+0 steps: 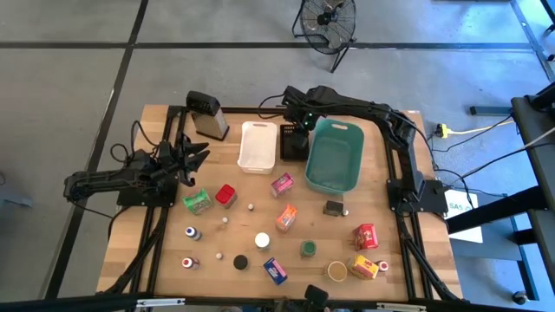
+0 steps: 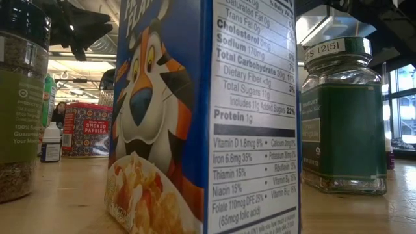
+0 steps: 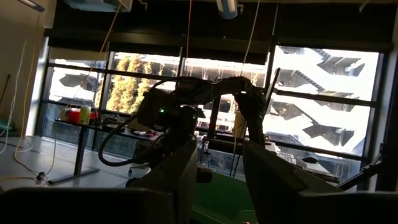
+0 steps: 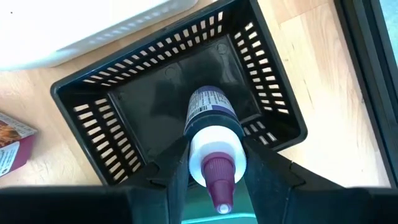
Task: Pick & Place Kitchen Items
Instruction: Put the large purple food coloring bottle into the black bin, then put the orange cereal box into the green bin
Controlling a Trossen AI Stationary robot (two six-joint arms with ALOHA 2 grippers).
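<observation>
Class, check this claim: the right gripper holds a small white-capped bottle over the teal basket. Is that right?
Not quite. The right gripper does hold the small white-capped bottle, but it is over the black slotted tray, not the teal basket; the right wrist view shows this.

I'm working in what looks like a lab or test bay: a wooden table (image 1: 260,269) on a bare concrete floor taped into squares, a floor fan (image 1: 328,21) beyond the right gripper (image 1: 297,115), loose cables, and tall industrial windows (image 3: 205,106) ahead of the left gripper (image 1: 198,156).
</observation>
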